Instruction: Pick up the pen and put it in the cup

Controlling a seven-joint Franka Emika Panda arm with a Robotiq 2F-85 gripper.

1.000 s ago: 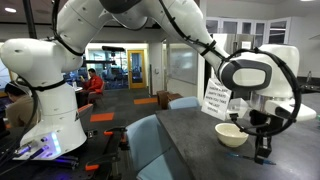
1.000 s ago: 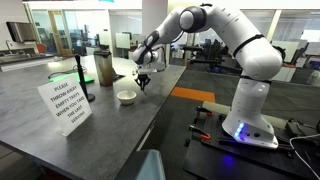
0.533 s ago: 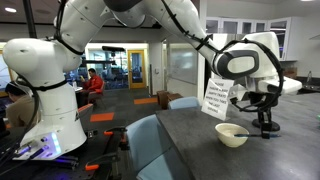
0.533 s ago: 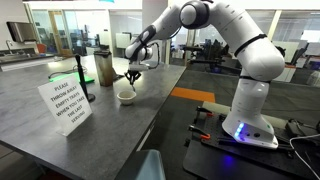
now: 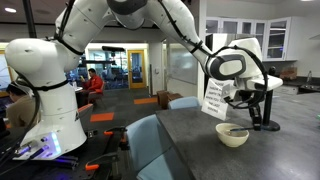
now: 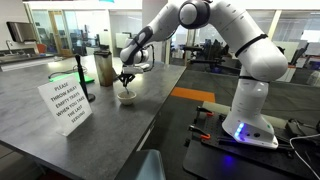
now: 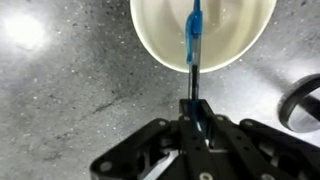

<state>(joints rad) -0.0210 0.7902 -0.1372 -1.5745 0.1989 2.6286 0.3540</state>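
- The black metal pincer (image 7: 196,120) was pinching one end of the thin blue plastic pen (image 7: 193,45).
- The pen's other end reached over the low, round cream-white cup (image 7: 235,35) on the grey speckled table (image 7: 70,90).
- If dropped from too high, the long pen might tip out.
- A swing might knock the nearby tall black post (image 5: 268,124).

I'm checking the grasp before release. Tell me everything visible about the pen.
The pen is thin, straight, blue plastic by its look, darker toward the held end. The tool pinches that end; the free end reaches over the open mouth of the cream cup. Whether the tip touches the cup cannot be told.
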